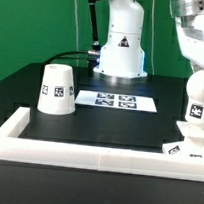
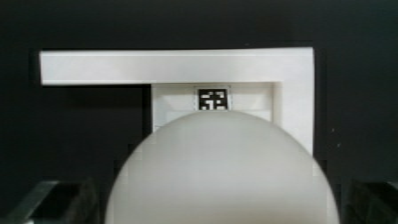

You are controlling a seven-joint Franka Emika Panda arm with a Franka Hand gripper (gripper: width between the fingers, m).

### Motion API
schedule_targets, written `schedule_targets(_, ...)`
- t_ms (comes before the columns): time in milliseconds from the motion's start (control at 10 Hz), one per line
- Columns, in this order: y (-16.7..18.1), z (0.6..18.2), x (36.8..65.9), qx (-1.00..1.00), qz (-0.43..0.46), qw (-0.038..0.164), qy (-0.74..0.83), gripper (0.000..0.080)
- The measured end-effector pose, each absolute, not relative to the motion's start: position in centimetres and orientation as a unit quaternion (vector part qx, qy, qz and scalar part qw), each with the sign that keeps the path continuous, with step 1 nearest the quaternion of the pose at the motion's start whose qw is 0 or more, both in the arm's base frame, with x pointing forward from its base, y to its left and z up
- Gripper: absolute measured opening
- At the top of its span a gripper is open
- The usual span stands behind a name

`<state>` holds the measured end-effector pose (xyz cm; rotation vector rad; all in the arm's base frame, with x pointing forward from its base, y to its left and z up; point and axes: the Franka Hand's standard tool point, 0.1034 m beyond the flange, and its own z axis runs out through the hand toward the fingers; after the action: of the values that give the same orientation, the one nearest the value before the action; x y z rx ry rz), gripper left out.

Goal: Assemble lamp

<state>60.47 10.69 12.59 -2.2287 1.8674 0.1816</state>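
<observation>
Along the near edge of the table (image 1: pixel 98 128): frame (image 1: pixel 86 152), one arm turning far at the exterior view's left. Just beyond that arm's end: shade (image 1: pixel 58 89). To its right, farther back, mid-table: marker board (image 1: pixel 115 100), lying flat. At the near right, inside a frame corner: base (image 1: pixel 176 149), with the bulb (image 2: pixel 217 165) above it.

The white jointed robot arm (image 1: pixel 192 28) reaches straight down, its pincer (image 2: pixel 217 205) open, dark fingers (image 2: pixel 50 200) around a white ball-shaped bulb (image 2: pixel 222 165).
</observation>
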Motion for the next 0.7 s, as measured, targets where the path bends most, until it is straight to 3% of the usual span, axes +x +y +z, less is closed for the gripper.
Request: schedule_targets(700,10.56,12.58,60.49,-0.928,0.02,0.123,0.351,0.0698)
